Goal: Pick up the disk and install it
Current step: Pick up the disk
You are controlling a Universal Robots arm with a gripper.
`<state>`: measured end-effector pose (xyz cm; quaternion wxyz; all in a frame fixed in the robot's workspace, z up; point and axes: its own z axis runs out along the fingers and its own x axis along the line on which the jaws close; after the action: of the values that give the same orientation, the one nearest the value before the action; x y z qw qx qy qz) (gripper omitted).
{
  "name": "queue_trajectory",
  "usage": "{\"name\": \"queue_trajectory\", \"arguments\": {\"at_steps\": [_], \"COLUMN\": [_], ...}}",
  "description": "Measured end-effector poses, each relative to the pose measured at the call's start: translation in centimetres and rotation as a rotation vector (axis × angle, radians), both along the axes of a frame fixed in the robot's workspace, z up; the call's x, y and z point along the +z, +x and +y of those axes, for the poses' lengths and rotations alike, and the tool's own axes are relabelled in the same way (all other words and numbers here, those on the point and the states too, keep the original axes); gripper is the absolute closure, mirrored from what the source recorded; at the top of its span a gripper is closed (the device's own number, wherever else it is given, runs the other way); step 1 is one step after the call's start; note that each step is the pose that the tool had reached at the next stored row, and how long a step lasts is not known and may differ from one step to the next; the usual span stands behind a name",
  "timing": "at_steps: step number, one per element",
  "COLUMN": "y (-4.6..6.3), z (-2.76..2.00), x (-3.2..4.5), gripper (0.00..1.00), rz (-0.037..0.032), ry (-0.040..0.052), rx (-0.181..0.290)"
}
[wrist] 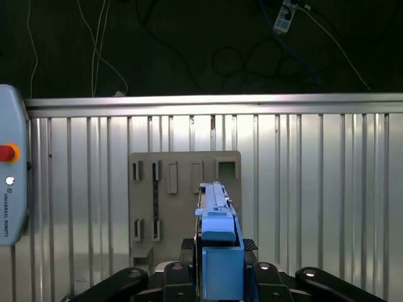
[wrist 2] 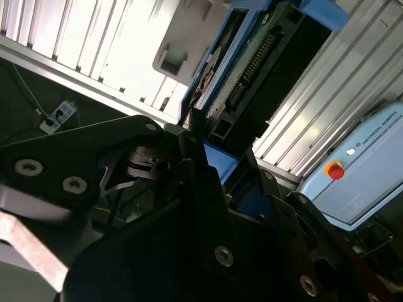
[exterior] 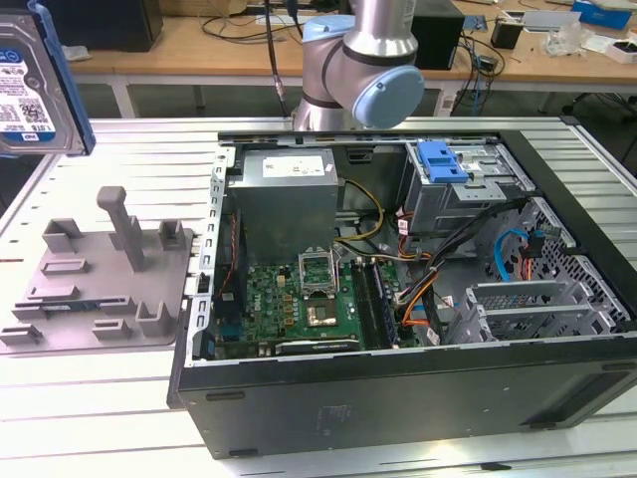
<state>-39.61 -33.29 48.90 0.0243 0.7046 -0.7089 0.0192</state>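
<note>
The disk (exterior: 30, 85), a silver drive with a white-and-blue label in a blue carrier, hangs in the air at the exterior view's upper left, above the grey fixture plate (exterior: 100, 269). In the first wrist view the disk (wrist: 217, 233) stands edge-on between the black fingers (wrist: 249, 246) of my gripper (wrist: 217, 251), which is shut on its blue carrier. In the second wrist view the disk (wrist 2: 252, 56) reaches away from the gripper (wrist 2: 214, 157), connector edge showing. The open computer case (exterior: 199, 329) lies on the exterior view's right, apart from the disk.
Inside the case are a grey power-supply box (exterior: 289, 194), a motherboard (exterior: 299, 299) and a drive bay with a blue latch (exterior: 443, 161). The arm's base joint (exterior: 363, 60) stands behind the case. A teach pendant (wrist: 9, 189) lies on the ribbed metal table (wrist: 315, 189).
</note>
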Motion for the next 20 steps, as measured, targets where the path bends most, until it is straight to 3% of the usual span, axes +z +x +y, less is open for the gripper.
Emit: {"name": "queue_trajectory", "arguments": {"at_steps": [6,10,18,20], "y": [1.0,2.9,5.3,6.4], "z": [-1.32,-2.93,-4.85,-5.66], "x": [0.11,0.31,0.6,0.65], "gripper": [0.64,0.64,0.64,0.64], "rz": [0.0084,0.009,0.0087,0.0089], "ry": [0.0,-0.0001,0.0,-0.0001], "rx": [0.0,0.0,0.0,0.0]}}
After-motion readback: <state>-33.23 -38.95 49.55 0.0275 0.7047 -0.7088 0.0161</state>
